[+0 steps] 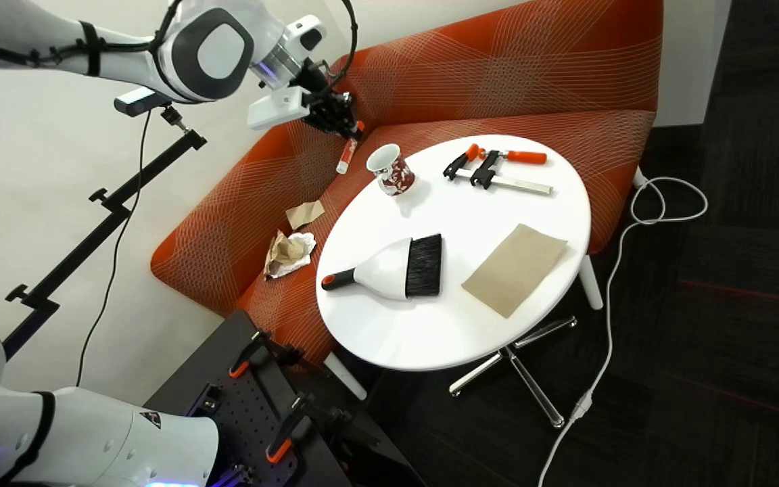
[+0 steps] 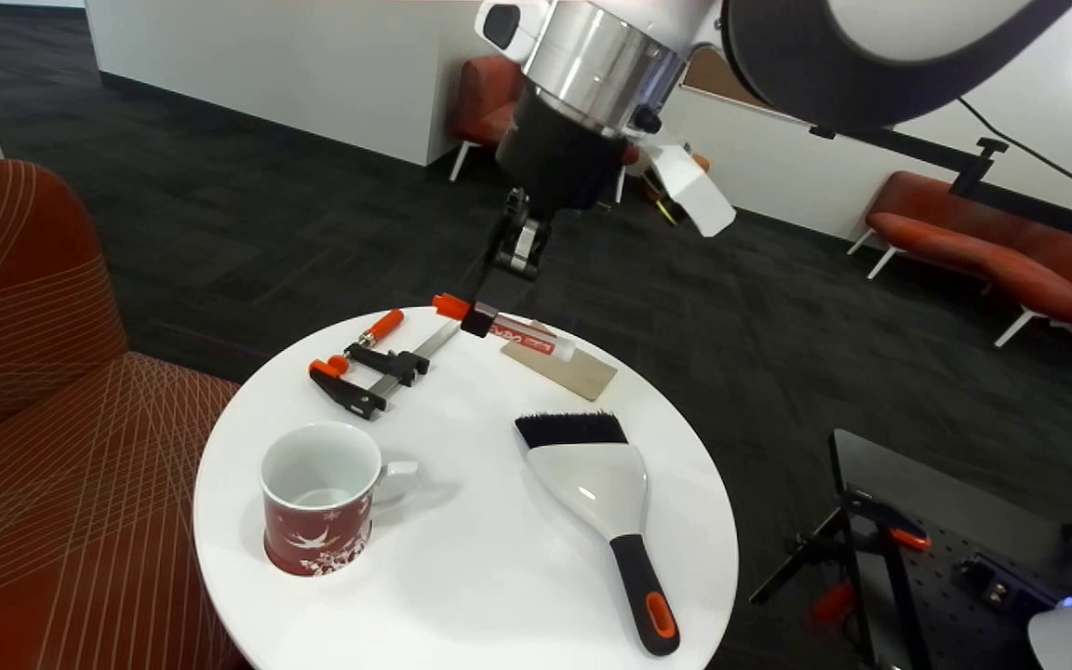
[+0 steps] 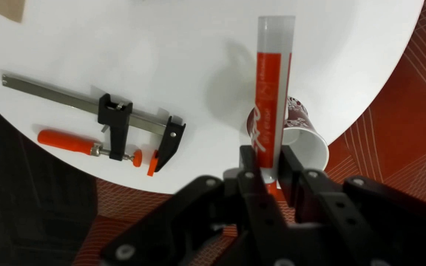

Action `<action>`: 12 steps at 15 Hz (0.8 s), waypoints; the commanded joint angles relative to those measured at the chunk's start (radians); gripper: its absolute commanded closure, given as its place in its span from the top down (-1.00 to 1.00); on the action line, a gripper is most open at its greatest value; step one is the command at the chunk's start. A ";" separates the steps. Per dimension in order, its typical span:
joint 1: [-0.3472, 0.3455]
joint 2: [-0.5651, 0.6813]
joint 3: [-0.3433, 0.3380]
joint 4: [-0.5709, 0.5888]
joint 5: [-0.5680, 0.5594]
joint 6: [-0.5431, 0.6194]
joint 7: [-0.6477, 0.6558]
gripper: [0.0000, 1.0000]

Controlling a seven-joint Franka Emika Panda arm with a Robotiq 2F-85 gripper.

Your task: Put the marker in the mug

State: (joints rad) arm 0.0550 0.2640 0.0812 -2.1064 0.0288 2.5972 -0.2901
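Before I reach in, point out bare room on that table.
Free: the middle of the table, bordered by mug, clamp and brush; the edge between mug and brush handle. Crowded: around the brown sheet, close to clamp and bristles. Overhead, the gripper holds the marker.

There is one marker [image 3: 271,99], and one round table [image 1: 403,338] bears one mug [image 2: 320,521], one clamp [image 3: 115,114], one brush [image 1: 393,270], one tan sheet [image 1: 514,270].

The mug [image 2: 320,510] is presenting a smooth, glossy, ceramic-looking finish. The marker [image 3: 268,99] is exhibiting smooth plastic, translucent at one end. The surface [image 2: 462,591] is showing a smooth finish. The bar clamp [image 3: 117,142] is combining a metal bar [image 3: 52,93] with matt brackets [image 3: 171,138]. The brush [image 2: 596,479] is pairing glossy plastic with rough bristles [image 2: 573,430]. The brown sheet [image 1: 514,270] is appearing matt and papery. The sofa [image 1: 511,64] is displaying cloth-like upholstery.
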 commanded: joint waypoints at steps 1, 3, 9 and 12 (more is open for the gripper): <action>-0.082 0.036 0.085 0.018 0.133 0.071 -0.217 -0.85; -0.130 0.055 0.140 0.024 0.219 0.097 -0.351 -0.85; -0.244 0.103 0.274 0.057 0.455 0.124 -0.728 -0.86; -0.287 0.119 0.327 0.077 0.589 0.126 -0.924 -0.86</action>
State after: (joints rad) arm -0.1822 0.3576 0.3483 -2.0619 0.5122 2.7043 -1.0531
